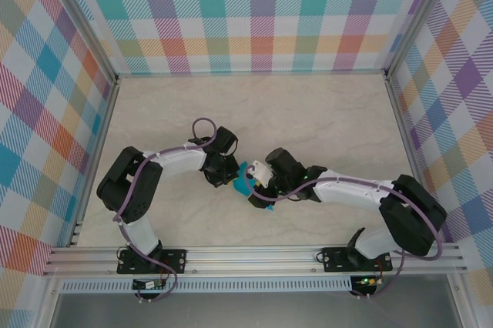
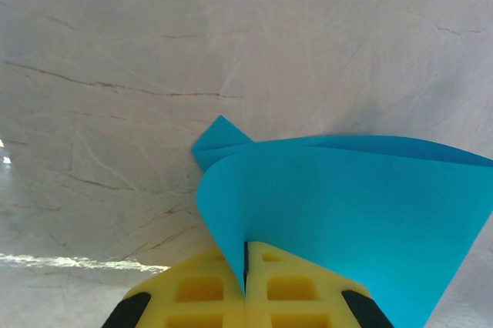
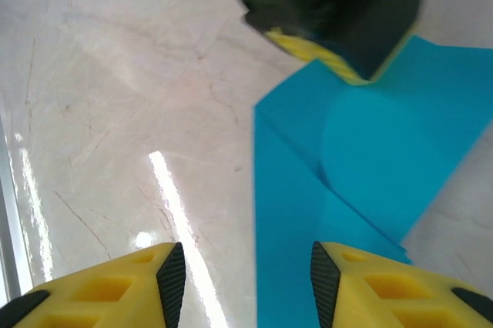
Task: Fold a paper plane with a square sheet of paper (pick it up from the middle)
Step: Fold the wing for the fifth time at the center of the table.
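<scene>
While the left end effector [image 2: 245,255] pinches the folded teal paper sheet [image 2: 347,212] by one edge, its fingers tight together, I see the right end effector [image 3: 248,266] with jaws apart, gripping nothing. The sheet sits between the two, mid-front on the marbled tabletop [image 3: 115,112].
</scene>
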